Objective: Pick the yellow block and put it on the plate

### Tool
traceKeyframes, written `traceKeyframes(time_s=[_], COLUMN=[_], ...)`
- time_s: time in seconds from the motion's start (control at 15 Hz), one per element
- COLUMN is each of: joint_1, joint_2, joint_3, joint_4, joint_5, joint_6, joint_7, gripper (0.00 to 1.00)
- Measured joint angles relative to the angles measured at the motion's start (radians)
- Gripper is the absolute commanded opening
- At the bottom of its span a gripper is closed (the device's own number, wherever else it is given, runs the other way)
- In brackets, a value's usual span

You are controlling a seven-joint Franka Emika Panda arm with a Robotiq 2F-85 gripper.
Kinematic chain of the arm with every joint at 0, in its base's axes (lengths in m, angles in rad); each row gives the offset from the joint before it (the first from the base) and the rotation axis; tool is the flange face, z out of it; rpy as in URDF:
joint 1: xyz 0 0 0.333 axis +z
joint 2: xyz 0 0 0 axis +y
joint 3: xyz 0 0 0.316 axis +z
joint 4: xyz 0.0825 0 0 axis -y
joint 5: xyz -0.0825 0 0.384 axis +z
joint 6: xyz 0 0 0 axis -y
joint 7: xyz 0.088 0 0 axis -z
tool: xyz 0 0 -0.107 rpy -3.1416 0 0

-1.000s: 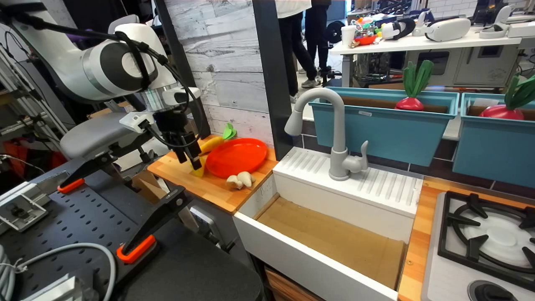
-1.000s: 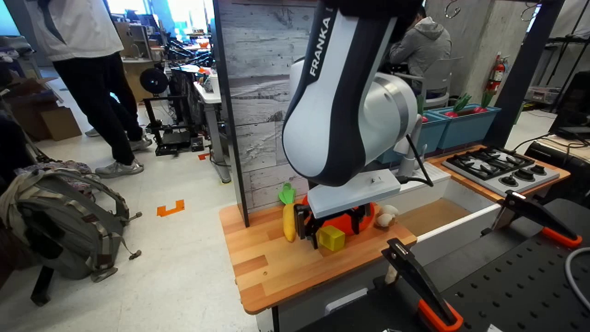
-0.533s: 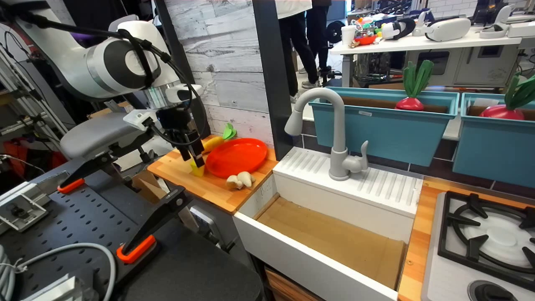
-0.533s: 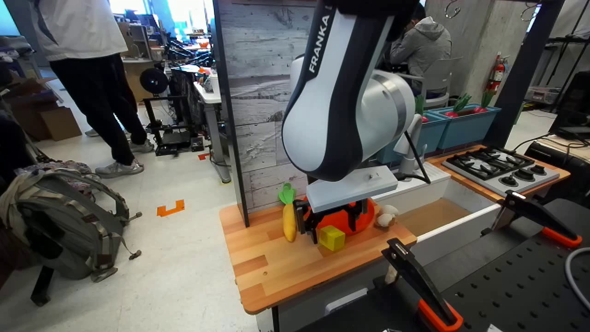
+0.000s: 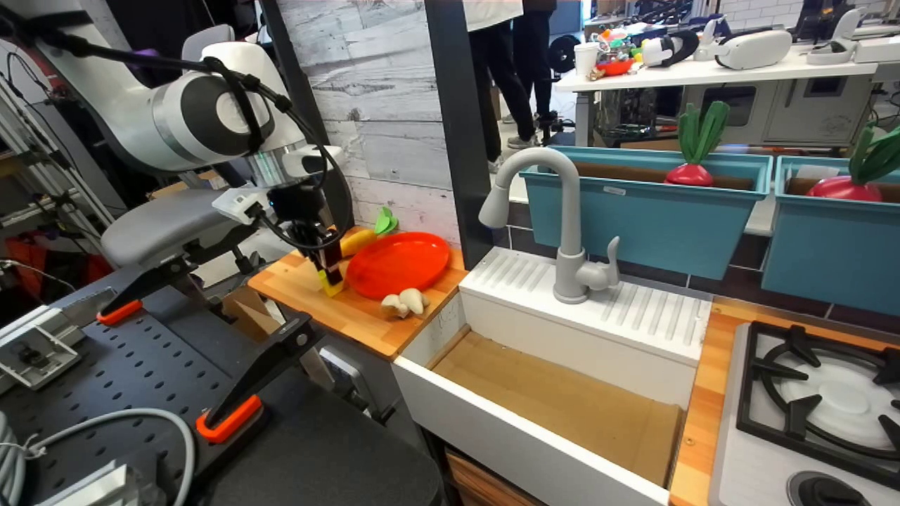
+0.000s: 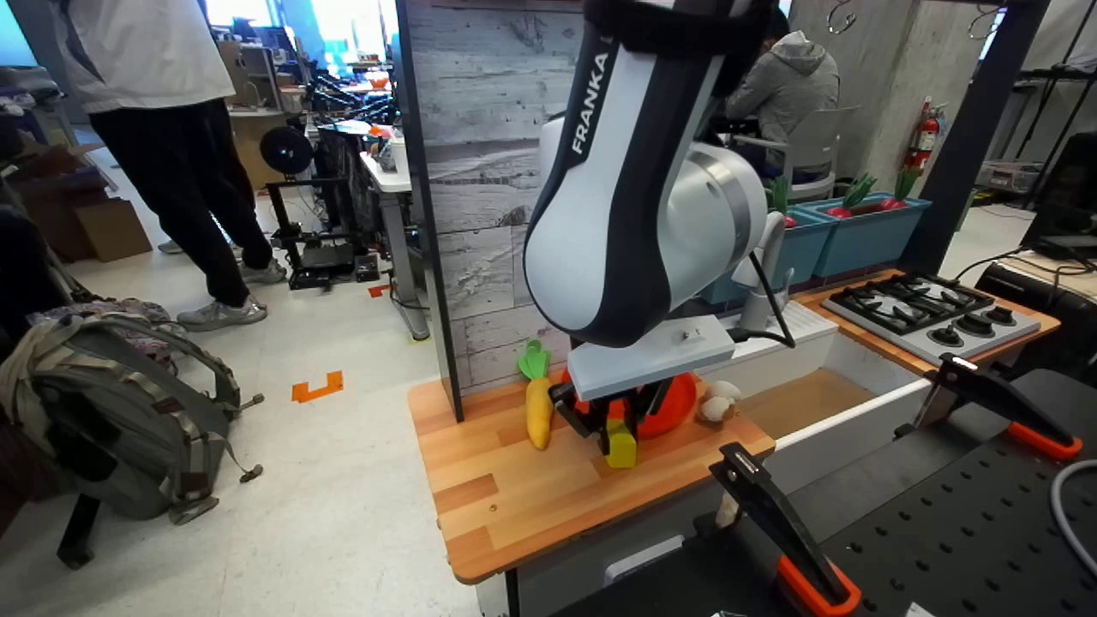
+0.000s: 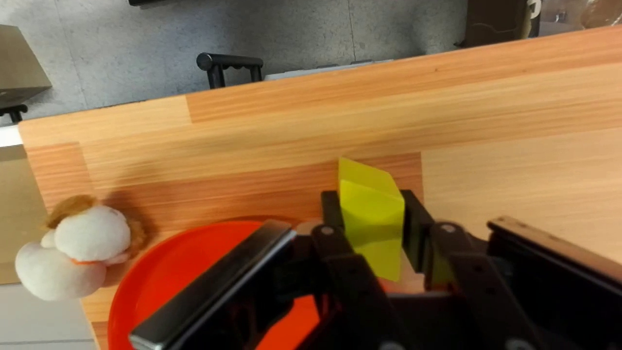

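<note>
1. Premises: a mock kitchen unit in a cluttered workroom. The wooden counter [image 7: 272, 141] lies directly beneath the end effector [image 7: 373, 210]; a whitewashed plank panel [image 5: 380, 112] rises behind the counter, and a sink [image 5: 485, 436] adjoins it, well to one side of the end effector.

2. End effector: pointing down, jaws drawn in against opposite faces of the yellow block [image 6: 621, 450]. In the wrist view no gap shows between jaws and block. Recorded as grasping the block; firmness of hold cannot be told.

3. Task item: the yellow block is between the jaws, its lower part projecting below them. In both exterior views its foot appears to be at counter level; a slight lift cannot be ruled out.

4. Destination: the plate [image 5: 397, 263] lies flat on the counter, just beside the end effector on the sink side. The block is not on it.

5. Other items: a yellow toy carrot [image 6: 537, 411] lies near the end effector on the panel side; white-and-brown lumps [image 7: 92, 238] lie near the plate, on the sink side of the end effector.

6. Progress, as judged: approach and grip done. Outstanding: lift clear of the plate's rim, short sideways carry, lowering, release. Assessed as under half complete.
</note>
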State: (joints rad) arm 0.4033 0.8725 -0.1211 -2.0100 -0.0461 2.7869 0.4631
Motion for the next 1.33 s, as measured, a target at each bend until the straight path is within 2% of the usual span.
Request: traceKeyframes(time_s=[0.6,0.93,1.13,1.33], joint_1=[0.000,-0.009,-0.043,-0.107], joint_2=[-0.001,-0.061,-0.127,-0.176], joint_3=[0.004,0.030,0.057,0.083], joint_4=[0.001,-0.034,-0.064,-0.075], joint_5=[0.009,0.039,0.075,0.116], joint_6=[0.000,0.000,0.001,0.001], joint_7=[0.000,-0.002,-0.011,-0.043], gripper=[0.08,0.08,0.08,0.08])
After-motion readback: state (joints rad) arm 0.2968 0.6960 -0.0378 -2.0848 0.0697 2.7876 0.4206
